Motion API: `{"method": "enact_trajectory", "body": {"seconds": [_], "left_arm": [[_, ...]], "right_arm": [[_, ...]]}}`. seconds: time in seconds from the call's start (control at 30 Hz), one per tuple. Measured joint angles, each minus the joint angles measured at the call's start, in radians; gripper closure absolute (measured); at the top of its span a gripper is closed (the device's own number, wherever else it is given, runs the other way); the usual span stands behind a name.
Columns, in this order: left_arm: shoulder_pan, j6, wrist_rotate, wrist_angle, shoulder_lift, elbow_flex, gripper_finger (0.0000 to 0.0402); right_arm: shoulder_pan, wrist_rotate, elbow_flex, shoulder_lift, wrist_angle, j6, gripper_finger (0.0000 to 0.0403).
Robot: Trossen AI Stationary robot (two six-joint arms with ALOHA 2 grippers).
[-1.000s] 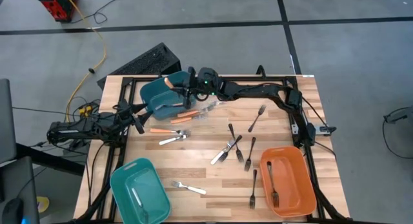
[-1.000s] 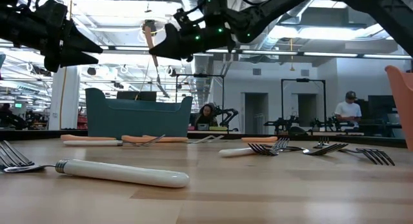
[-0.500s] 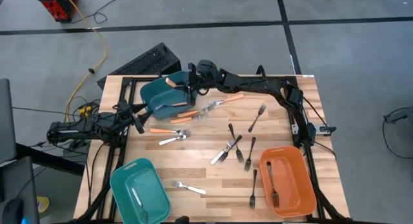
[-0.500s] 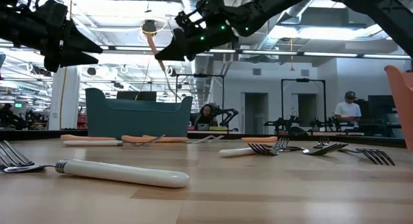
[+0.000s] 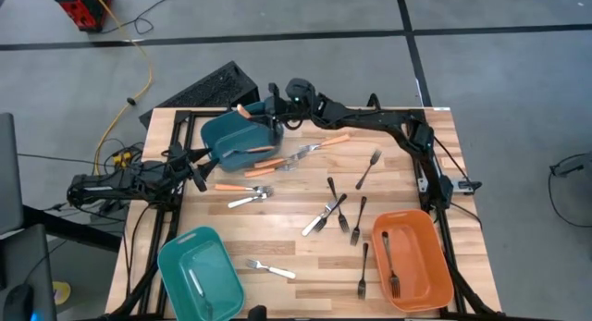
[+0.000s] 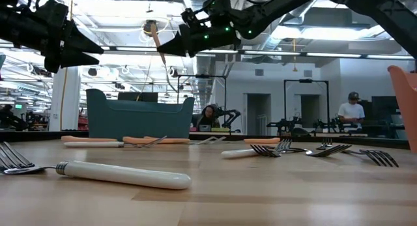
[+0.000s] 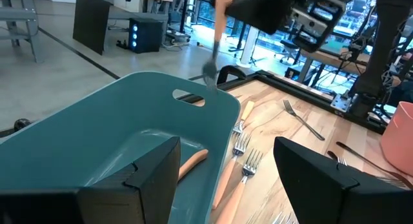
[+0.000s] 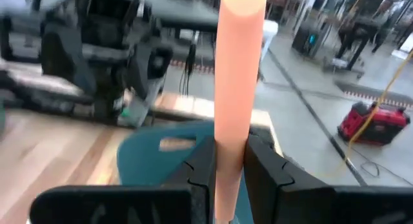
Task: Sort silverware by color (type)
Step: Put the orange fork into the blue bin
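Note:
My right gripper (image 5: 270, 114) reaches across to the far teal bin (image 5: 239, 141) and is shut on an orange-handled fork (image 6: 155, 42), above the bin's far rim (image 7: 193, 95). One orange-handled fork (image 7: 191, 161) lies inside that bin. More orange-handled forks (image 5: 269, 164), silver forks (image 5: 246, 200) and black forks (image 5: 334, 206) lie flat on the table. My left gripper (image 5: 200, 176) stands open at the bin's near-left corner; whether it touches the bin does not show. My right gripper pinches the fork's orange handle (image 8: 231, 114) between its two fingers, which lie across it. It comes from the table's right, slanting down. The fork is lifted clear and nearly upright, its handle end (image 6: 150, 27) up and its silver tines (image 7: 210, 71) hanging over the bin.
A second teal bin (image 5: 199, 273) with a silver fork sits at the near-left corner. An orange bin (image 5: 413, 259) with a black fork sits at the near right. Loose forks cover the table's middle, with a silver fork and a black fork between the two near bins. A person (image 6: 352, 109) stands far behind.
My right gripper has moved a little toward the table's far edge over the teal bin, still shut on the fork. The fork swung to a tilt and has come back nearly upright. An orange-handled fork on the table, earlier under the arm, now shows.

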Motion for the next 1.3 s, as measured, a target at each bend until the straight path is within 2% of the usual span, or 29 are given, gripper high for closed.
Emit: {"method": "enact_trajectory", "body": {"seconds": [0.1, 0.17, 0.23, 0.4, 0.5, 0.57, 0.97, 1.3], "left_arm": [[0.000, 0.000, -0.001, 0.000, 0.000, 0.000, 0.0167], [0.000, 0.000, -0.001, 0.000, 0.000, 0.000, 0.0167], [0.000, 0.000, -0.004, 0.000, 0.000, 0.000, 0.0167], [0.000, 0.000, -0.005, 0.000, 0.000, 0.000, 0.0167], [0.000, 0.000, -0.008, 0.000, 0.000, 0.000, 0.0167], [0.000, 0.000, -0.009, 0.000, 0.000, 0.000, 0.0167], [0.000, -0.004, -0.011, 0.000, 0.000, 0.000, 0.0167], [0.000, -0.008, -0.017, -0.001, 0.000, 0.000, 0.0167]], "right_arm": [[0.002, -0.004, -0.007, 0.034, 0.031, 0.063, 0.0323], [0.014, 0.035, 0.013, 0.081, 0.077, 0.039, 0.0319], [0.010, 0.045, 0.021, 0.086, 0.040, 0.068, 0.0313], [-0.010, 0.050, 0.088, 0.113, 0.077, 0.150, 0.0313], [-0.009, 0.074, 0.088, 0.149, 0.066, 0.145, 0.0314], [-0.009, 0.077, 0.080, 0.159, 0.016, 0.172, 0.0313], [-0.004, 0.079, 0.083, 0.202, 0.046, 0.257, 0.0302], [-0.002, 0.136, 0.085, 0.199, 0.014, 0.304, 0.0300]]}}
